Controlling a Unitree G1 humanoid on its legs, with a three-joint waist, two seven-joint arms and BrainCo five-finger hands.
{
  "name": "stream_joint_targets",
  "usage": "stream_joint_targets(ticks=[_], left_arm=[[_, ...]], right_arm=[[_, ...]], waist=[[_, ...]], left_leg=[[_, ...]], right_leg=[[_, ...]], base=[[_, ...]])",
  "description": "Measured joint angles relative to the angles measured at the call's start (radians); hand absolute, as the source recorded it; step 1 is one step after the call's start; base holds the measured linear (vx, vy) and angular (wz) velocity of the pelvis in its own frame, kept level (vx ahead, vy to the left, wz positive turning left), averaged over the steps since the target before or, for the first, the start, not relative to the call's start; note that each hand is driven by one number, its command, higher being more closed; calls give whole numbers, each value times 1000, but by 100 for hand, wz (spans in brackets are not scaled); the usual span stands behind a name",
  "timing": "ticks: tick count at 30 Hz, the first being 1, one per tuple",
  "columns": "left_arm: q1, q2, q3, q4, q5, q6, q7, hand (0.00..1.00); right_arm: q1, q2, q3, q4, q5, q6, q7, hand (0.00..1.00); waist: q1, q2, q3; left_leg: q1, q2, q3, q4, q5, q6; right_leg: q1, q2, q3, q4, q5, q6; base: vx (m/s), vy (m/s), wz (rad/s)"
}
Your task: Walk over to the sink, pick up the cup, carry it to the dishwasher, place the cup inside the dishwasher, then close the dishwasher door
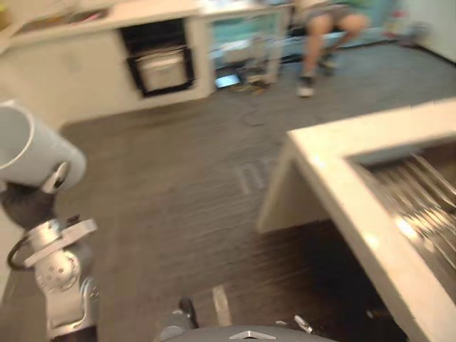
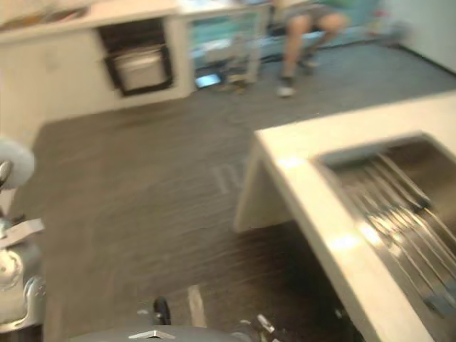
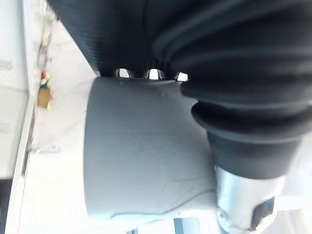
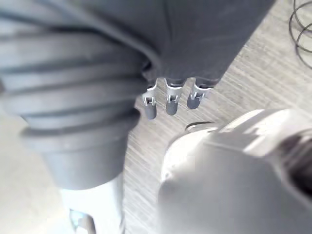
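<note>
At my far left, my left hand [image 1: 34, 203] grasps the pale grey, smooth-walled cylindrical cup [image 1: 32, 146], fingers and thumb wrapped round its side. The cup is somewhat tilted, its mouth pointing up and to my left and its side against my palm.

Ahead, across the dark grey carpeted floor [image 1: 178, 178], the black-framed dishwasher [image 1: 162, 68] sits in the cream cabinet run, apparently open, well apart from the cup and a little to its right. A seated person [image 1: 331, 28] is further right.

The steel sink [image 1: 417, 189], set in a cream stone counter [image 1: 342, 153], is close on my right. My right hand is open and empty.

I judge the left hand nearer the dishwasher.
</note>
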Motion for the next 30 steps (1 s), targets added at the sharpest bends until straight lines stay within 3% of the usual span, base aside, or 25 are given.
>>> stream_joint_targets(ticks=[1, 2, 3, 4, 7, 8, 9, 10, 11, 12, 13, 14, 15, 16, 18, 22, 26, 30], left_arm=[[2, -2, -29, 20, 2, 16, -1, 100], [-1, -1, -49, 24, 4, 26, -4, 100], [-5, 3, -97, 18, 27, 48, -27, 100], [-11, 26, -117, 29, 42, 66, -54, 100], [-23, 40, -142, 86, 41, 153, -98, 100], [-20, 40, -152, 106, 41, 162, -111, 100], [-14, 40, -190, 146, 40, 166, -138, 100], [-14, 40, -217, 164, 39, 167, -149, 100], [-19, 47, -265, 195, 33, 165, -170, 100], [-38, 49, -290, 235, 19, 159, -180, 100], [-48, 53, -296, 253, 15, 159, -180, 100], [-51, 67, -297, 270, 0, 161, -176, 100], [-41, 68, -299, 277, -13, 168, -174, 100], [-40, 69, -304, 277, -19, 168, -175, 100], [-53, 63, -314, 278, -28, 168, -184, 100], [-54, 28, -360, 295, -29, 170, -200, 100], [-80, 25, -361, 323, -48, 166, -196, 100], [-86, 22, -394, 348, -60, 166, -195, 100]], right_arm=[[24, 1, -10, -4, -2, -8, 1, 0], [39, -10, -11, -1, -4, -12, 1, 0], [50, -40, -26, 4, -27, -18, 1, 0], [38, -28, -49, 28, -43, -26, -3, 0], [34, 10, -81, 34, -40, -27, -10, 0], [38, 21, -94, 34, -36, -24, -11, 0], [52, 41, -113, 27, -19, -23, -9, 0], [60, 48, -125, 27, -19, -24, -7, 0], [63, 64, -128, 30, -15, -23, -7, 0], [71, 73, -123, 23, -2, -29, -8, 0], [71, 76, -119, 23, -2, -33, -6, 0], [68, 80, -102, 21, -2, -40, -5, 0], [63, 67, -93, 16, -3, -39, 5, 0], [59, 64, -87, 7, -5, -39, 10, 0], [34, 57, -49, -35, -23, -39, 27, 0], [8, 39, -8, -49, -19, -15, 27, 0], [-32, 42, -6, -18, -15, -24, 35, 0], [-51, 41, 14, 13, 20, 10, 1, 0]], waist=[[-2, 7, -7], [-5, 25, -24], [-6, 68, -48], [-11, 65, -57], [-24, 30, -40], [-31, 26, -38], [-45, 25, -37], [-50, 29, -35], [-66, 37, -29], [-74, 20, -27], [-73, 3, -24], [-60, -36, -16], [-43, -29, -17], [-40, -26, -20], [-45, -4, -14], [-59, 15, -17], [-59, 6, -18], [-56, -6, -24]], left_leg=[[90, 29, 16, -8, 25, -95], [127, 25, 1, -54, 28, -181], [172, -23, -40, -179, -5, -270], [188, -84, -33, -259, 27, -242], [192, -157, -54, -316, 37, -206], [191, -161, -68, -317, 33, -200], [190, -166, -121, -318, 26, -189], [189, -164, -158, -321, 24, -185], [180, -148, -226, -336, 27, -183], [175, -152, -276, -353, 47, -180], [176, -161, -289, -358, 54, -180], [193, -193, -300, -376, 67, -181], [213, -199, -299, -401, 79, -184], [219, -200, -299, -418, 90, -185], [215, -198, -304, -449, 113, -189], [218, -186, -297, -449, 122, -195], [224, -166, -288, -450, 124, -204], [227, -166, -290, -450, 123, -207]], right_leg=[[52, -14, -23, -45, 36, 30], [72, -17, -45, -70, 58, 47], [91, -16, -66, -122, 108, 68], [98, -30, -59, -190, 169, 68], [120, -45, -29, -270, 298, 64], [121, -47, -9, -258, 311, 50], [110, -48, 65, -205, 325, -9], [91, -44, 119, -171, 312, -47], [84, 24, 260, -170, 195, -10], [83, 97, 339, -212, 159, -15], [80, 121, 356, -234, 165, -19], [76, 126, 338, -251, 178, -11], [87, 125, 347, -258, 178, 16], [88, 127, 346, -262, 178, 16], [87, 139, 346, -294, 175, 21], [103, 163, 352, -334, 187, 33], [117, 189, 354, -361, 205, 21], [136, 195, 348, -390, 218, 26]], base=[[16, 272, 91], [85, 338, 75], [40, 364, 54], [4, 386, 40], [-39, 279, 23], [-1, 275, 58], [-12, 260, 66], [-34, 249, 113], [-107, 82, 138], [-131, -22, 140], [-174, -150, 104], [-100, -135, 40], [-54, -114, 15], [-7, -32, -3], [-48, -45, -1], [-15, -39, -8], [7, -54, -10], [21, 1, 3]])
